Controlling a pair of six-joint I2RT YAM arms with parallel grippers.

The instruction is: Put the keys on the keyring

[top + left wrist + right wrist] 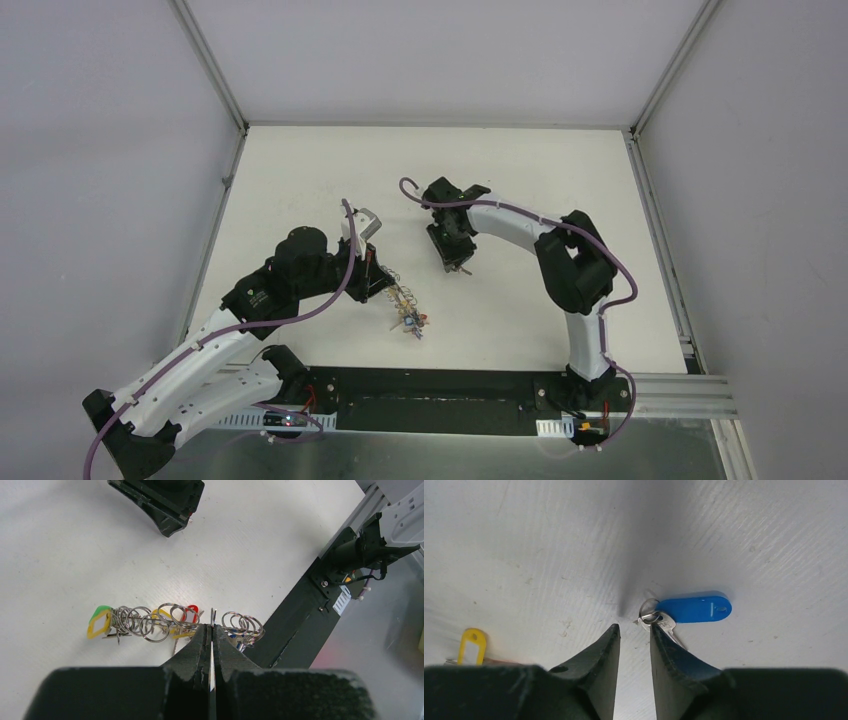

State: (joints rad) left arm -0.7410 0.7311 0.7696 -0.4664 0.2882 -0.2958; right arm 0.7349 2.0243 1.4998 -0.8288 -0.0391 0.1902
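Observation:
In the left wrist view my left gripper (212,627) is shut on one ring of the keyring (150,622), a silvery chain of rings hanging above the white table. Tags in green and yellow (100,621) and red (190,613) hang from it. From above, the keyring (407,312) trails from my left gripper (378,280) toward the near edge. My right gripper (633,629) is open, tips low over the table. A key with a blue tag (695,609) lies just outside its right finger (664,645), touching the tip. A yellow tag at the far left hangs on the keyring.
The black base bar (430,392) runs along the table's near edge, close to the keyring's end in the left wrist view (300,620). My right gripper (452,250) stands just beyond the keyring. White walls enclose the table on the other sides.

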